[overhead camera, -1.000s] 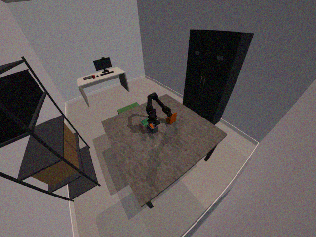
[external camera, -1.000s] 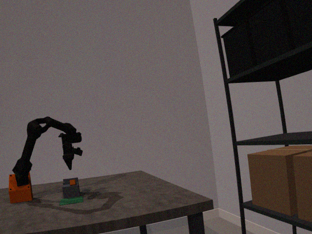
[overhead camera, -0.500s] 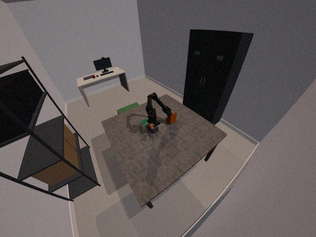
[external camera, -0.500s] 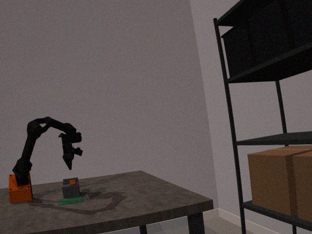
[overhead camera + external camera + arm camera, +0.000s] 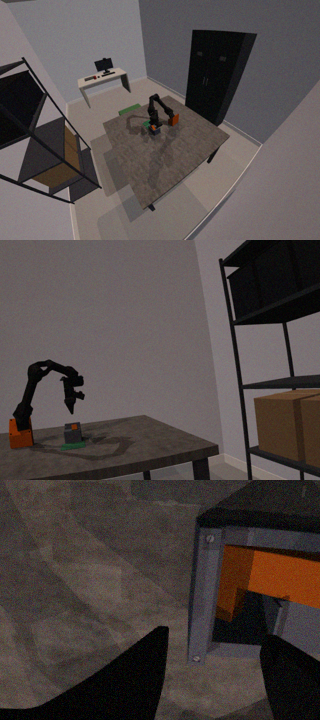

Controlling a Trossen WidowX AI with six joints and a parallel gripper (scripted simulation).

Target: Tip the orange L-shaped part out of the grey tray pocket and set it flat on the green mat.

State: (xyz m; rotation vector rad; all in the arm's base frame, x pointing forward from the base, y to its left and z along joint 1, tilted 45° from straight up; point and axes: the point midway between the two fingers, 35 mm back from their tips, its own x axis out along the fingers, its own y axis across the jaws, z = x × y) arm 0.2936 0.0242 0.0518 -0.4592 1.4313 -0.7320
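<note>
The orange part (image 5: 153,127) (image 5: 74,426) (image 5: 285,575) is in the pocket of the grey tray (image 5: 155,132) (image 5: 73,436) (image 5: 204,595). In the wrist view a bright face and a darker side of it show above a dark hollow, so it looks tilted; its far end is cut off by the frame. My gripper (image 5: 72,413) (image 5: 215,640) is part open and empty, pointing down above the tray. In the wrist view its fingertips appear on either side of the tray's left wall. The green mat (image 5: 146,124) (image 5: 73,446) lies beside the tray.
The tray stands on the brown table (image 5: 165,155) (image 5: 155,438). The arm's orange base (image 5: 173,120) (image 5: 21,437) is close by on the same table. A dark shelf rack (image 5: 233,353) and a black cabinet (image 5: 217,74) stand away from the table.
</note>
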